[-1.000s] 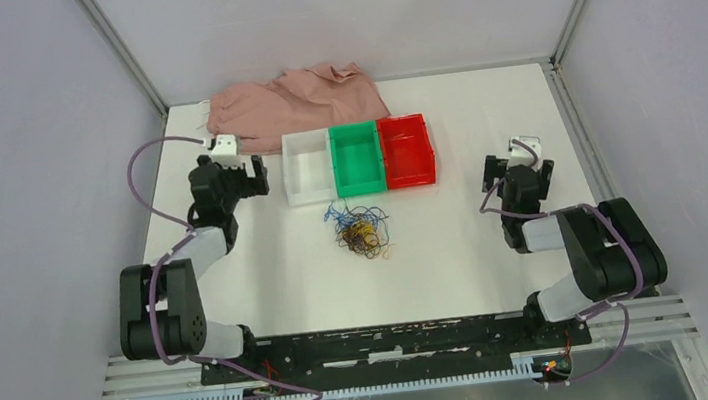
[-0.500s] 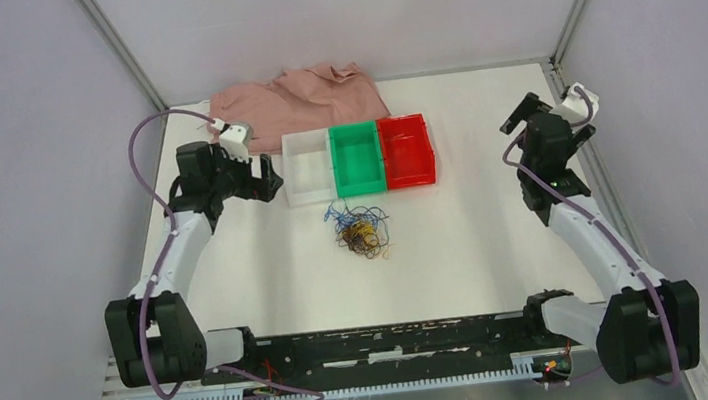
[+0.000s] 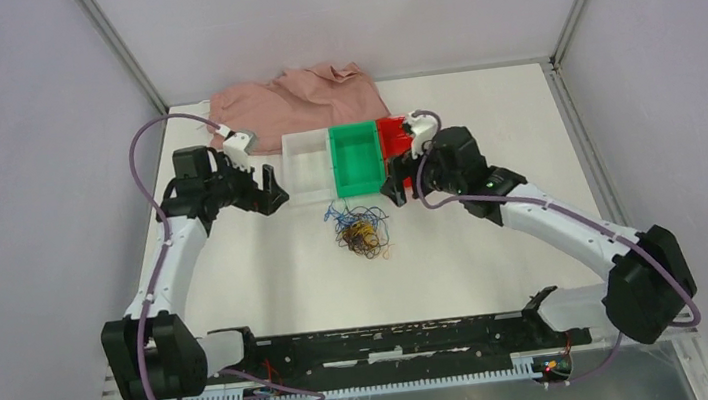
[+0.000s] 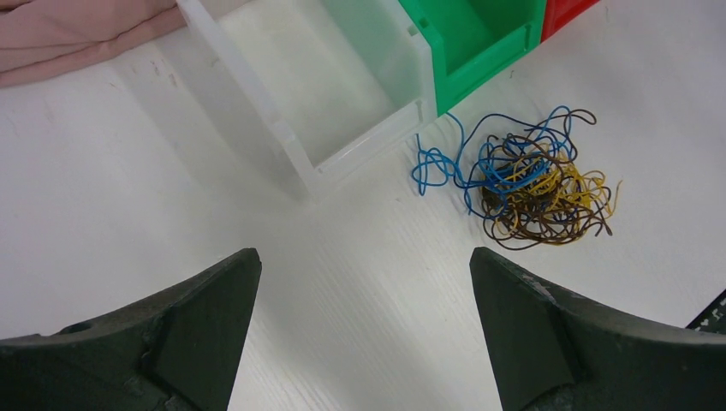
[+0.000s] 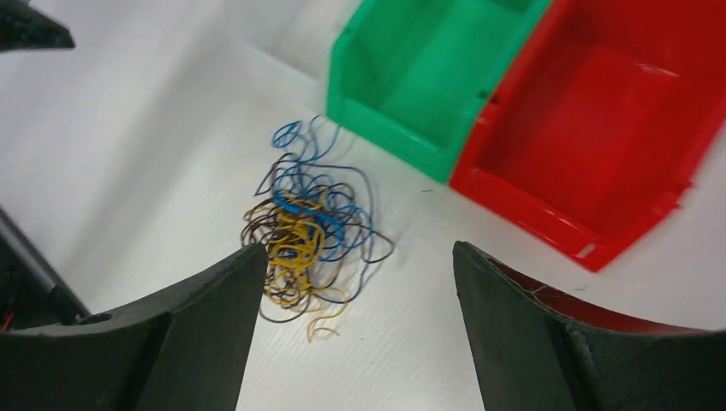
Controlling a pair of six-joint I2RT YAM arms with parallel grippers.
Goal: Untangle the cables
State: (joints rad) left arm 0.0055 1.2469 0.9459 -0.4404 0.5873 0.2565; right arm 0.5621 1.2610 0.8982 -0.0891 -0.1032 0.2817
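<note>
Right wrist view shows the right gripper [image 5: 358,248] spread wide with nothing between its fingers, hovering over the cables [image 5: 304,235]. They lie as one knotted heap of blue, yellow-orange and dark brown strands on the white table [image 3: 496,244]. The left gripper [image 4: 361,257] is likewise agape and empty above bare table, with the heap ahead and to its right. I judge this the opening reach, as no strand is parted yet. The next move calls for one claw to drop onto a loose outer loop, probably the blue one straying toward the white bin [image 4: 360,150], while the other pins the heap. That bin, the green bin [image 5: 389,141] and the red bin [image 5: 531,214] stand in a row just beyond the heap, and a pink cloth [image 4: 68,34] lies behind them. The bin fronts leave little room on the far side, and two claws converging could crowd each other.
</note>
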